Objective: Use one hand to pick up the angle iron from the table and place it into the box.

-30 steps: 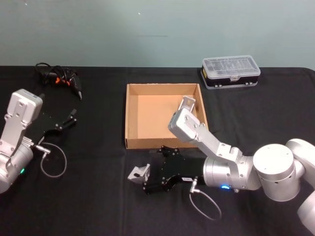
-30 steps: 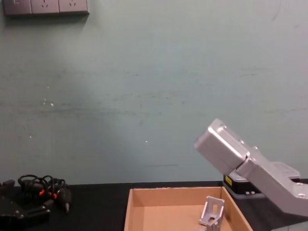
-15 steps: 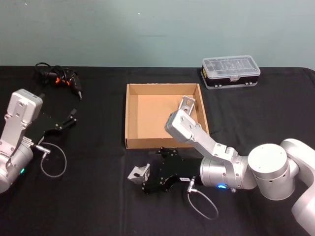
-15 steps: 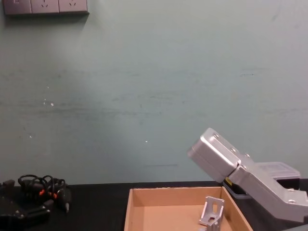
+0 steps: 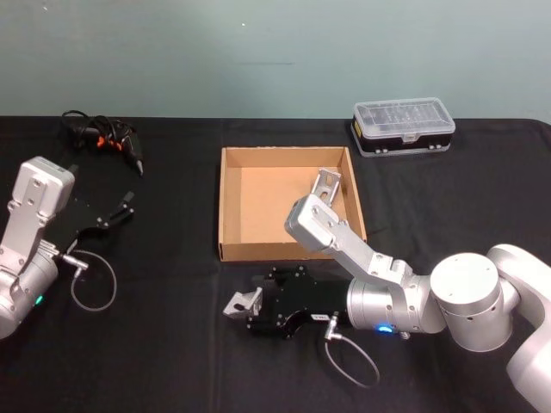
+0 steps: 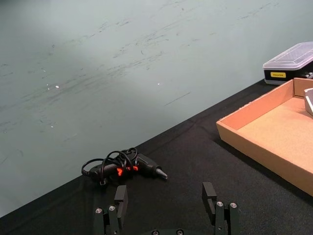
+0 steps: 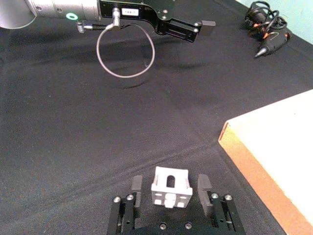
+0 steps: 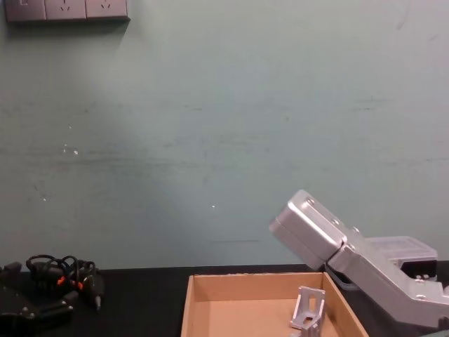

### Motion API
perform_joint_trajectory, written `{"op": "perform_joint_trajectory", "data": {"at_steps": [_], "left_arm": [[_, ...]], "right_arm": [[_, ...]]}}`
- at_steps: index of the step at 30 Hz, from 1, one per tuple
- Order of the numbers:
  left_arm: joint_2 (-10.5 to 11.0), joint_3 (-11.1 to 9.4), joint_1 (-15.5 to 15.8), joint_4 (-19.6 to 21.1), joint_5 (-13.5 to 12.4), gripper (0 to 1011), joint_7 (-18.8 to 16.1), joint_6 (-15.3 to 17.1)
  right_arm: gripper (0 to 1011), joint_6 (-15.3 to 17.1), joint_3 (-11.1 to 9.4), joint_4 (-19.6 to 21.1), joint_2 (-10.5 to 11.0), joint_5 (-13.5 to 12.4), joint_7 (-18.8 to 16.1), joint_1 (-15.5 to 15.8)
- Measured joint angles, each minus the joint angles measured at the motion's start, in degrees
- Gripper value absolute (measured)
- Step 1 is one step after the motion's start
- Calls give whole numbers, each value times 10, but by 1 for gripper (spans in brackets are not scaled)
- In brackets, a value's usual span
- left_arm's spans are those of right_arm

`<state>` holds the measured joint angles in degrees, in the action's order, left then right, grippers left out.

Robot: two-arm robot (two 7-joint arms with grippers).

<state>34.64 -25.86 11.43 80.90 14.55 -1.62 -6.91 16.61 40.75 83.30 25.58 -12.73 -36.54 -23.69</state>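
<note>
The black table (image 5: 172, 344) carries the tan box (image 5: 226, 202), where one angle iron (image 5: 325, 186) already leans by the right wall. The right gripper (image 7: 169, 198) lies low in front of the box, jaws spread on either side of a second angle iron (image 7: 169, 187) (resting on the tabletop, not clamped). The left gripper (image 6: 167, 211) sits parked at the left, fingers apart and empty, near a cable bundle (image 5: 102, 135).

box (image 5: 231, 206): matt tan cardboard | angle iron (image 7: 169, 187): pale metal | table (image 5: 172, 344): matt black cloth
</note>
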Motion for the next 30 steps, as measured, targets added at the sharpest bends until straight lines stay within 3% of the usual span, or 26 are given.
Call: {"op": "perform_joint_trajectory", "data": {"at_steps": [9,20,30], "left_arm": [[0,0,0,0,0,1000,0,0],[0,0,0,0,0,1000,0,0],[0,0,0,0,0,1000,0,0]], "right_arm": [[461,-3,2,1,1,1,0,-1],[453,-4,-2,10,3,-2,0,-2],[453,-12,-36,58,14,-14,23,-6]]}}
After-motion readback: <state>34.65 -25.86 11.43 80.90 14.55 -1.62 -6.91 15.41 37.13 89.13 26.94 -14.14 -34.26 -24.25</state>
